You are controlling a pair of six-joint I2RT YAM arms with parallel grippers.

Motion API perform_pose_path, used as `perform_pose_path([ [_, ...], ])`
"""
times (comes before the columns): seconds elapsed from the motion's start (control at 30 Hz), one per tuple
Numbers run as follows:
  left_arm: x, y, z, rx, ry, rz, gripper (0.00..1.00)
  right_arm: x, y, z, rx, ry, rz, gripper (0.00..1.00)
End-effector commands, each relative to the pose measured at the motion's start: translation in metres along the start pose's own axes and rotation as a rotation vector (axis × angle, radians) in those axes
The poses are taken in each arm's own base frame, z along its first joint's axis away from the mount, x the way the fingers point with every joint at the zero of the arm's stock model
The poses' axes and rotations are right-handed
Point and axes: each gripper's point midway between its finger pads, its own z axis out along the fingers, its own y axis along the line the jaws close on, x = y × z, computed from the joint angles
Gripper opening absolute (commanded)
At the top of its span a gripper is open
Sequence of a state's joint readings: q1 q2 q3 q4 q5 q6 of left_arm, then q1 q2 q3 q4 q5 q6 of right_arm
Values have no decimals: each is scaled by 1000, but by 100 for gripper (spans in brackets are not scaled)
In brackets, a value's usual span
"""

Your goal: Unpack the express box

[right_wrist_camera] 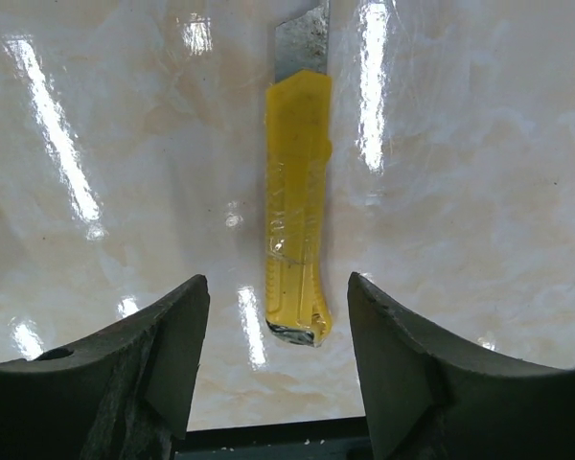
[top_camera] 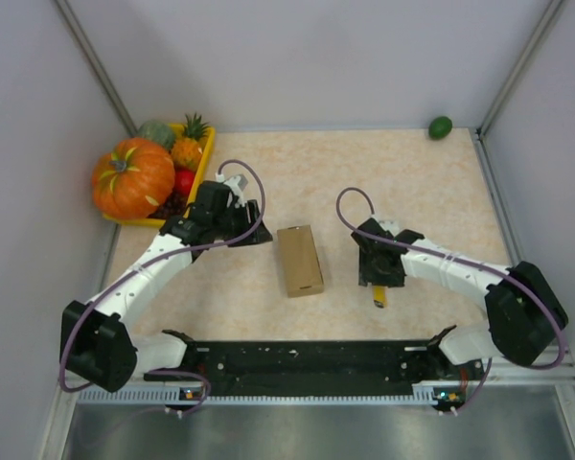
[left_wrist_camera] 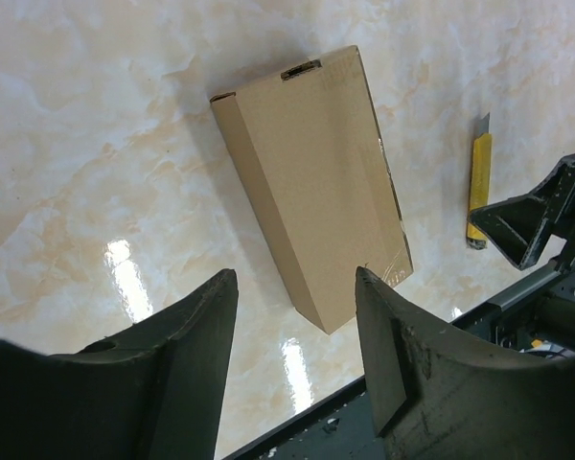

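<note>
1. On your side of the view lies the table (top_camera: 431, 192). It is pale and shiny like stone, with walls on three sides.
2. At the far left corner you have a yellow tray (top_camera: 208, 153) full of fruit. A big orange pumpkin (top_camera: 132, 178) sits in it, and a little pineapple (top_camera: 188, 147) stands behind.
3. Your box (top_camera: 300, 260) lies flat in the middle of the table. It is brown, long and shut. Nothing touches it.
4. Your left pincer (left_wrist_camera: 295, 283) hangs over the table to the left of the box, near the tray. Its two fingers (left_wrist_camera: 172, 374) stand apart and hold nothing. Its camera looks down at the box.
5. Your right pincer (right_wrist_camera: 278, 287) hangs to the right of the box, apart from it. Its fingers stand apart too, with nothing in them.
6. Your yellow knife (right_wrist_camera: 295, 192) lies flat on the table just under the right pincer. You see it in the gap between the fingers, and they do not touch it. A bit of blade (right_wrist_camera: 302, 43) sticks out at one end.
7. One small green fruit (top_camera: 440, 126) sits alone in the far right corner.
</note>
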State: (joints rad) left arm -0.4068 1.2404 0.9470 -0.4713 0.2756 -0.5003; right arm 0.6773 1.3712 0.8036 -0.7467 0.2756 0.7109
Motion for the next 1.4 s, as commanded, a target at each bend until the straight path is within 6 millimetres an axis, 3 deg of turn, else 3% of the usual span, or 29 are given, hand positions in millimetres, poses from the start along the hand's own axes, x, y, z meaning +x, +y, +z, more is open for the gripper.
perform_pose_path([
  [0.0, -15, -14, -12, 47, -43, 31, 58, -6, 3, 11, 6, -21, 7, 57],
  [0.33, -18, -15, -20, 36, -61, 38, 66, 7, 7, 32, -42, 31, 61, 47],
  [0.4, -19, -15, -21, 32, -67, 39, 66, 11, 6, 34, -54, 39, 64, 41],
  [0.47, -19, -16, -22, 35, -67, 39, 66, 9, 10, 34, -82, 36, 62, 25],
  [0.57, -21, -19, -23, 45, -69, 42, 66, 3, 17, 27, -120, 22, 51, 9],
  [0.63, -23, -22, -25, 57, -71, 41, 66, -4, 22, 18, -158, -2, 40, 1],
  [0.7, -22, -27, -26, 80, -60, 38, 67, -14, 30, 6, -207, -27, 33, 0],
  [0.8, -23, -41, -31, 137, -41, 32, 67, -35, 52, -31, -356, -94, 8, 0],
  [0.9, -31, -60, -41, 215, -49, 45, 67, -57, 77, -86, -555, -176, -29, 0],
  [0.97, -31, -106, -67, 464, -32, 134, 68, -67, 97, -134, -732, -225, -74, 0],
  [1.07, -41, -143, -98, 662, -89, 199, 71, -81, 117, -198, -950, -313, -124, 0],
  [1.2, -48, -178, -143, 857, -161, 284, 75, -93, 130, -274, -1186, -418, -169, 0],
  [1.37, -55, -210, -196, 1048, -277, 341, 79, -87, 133, -350, -1454, -470, -204, 0],
])
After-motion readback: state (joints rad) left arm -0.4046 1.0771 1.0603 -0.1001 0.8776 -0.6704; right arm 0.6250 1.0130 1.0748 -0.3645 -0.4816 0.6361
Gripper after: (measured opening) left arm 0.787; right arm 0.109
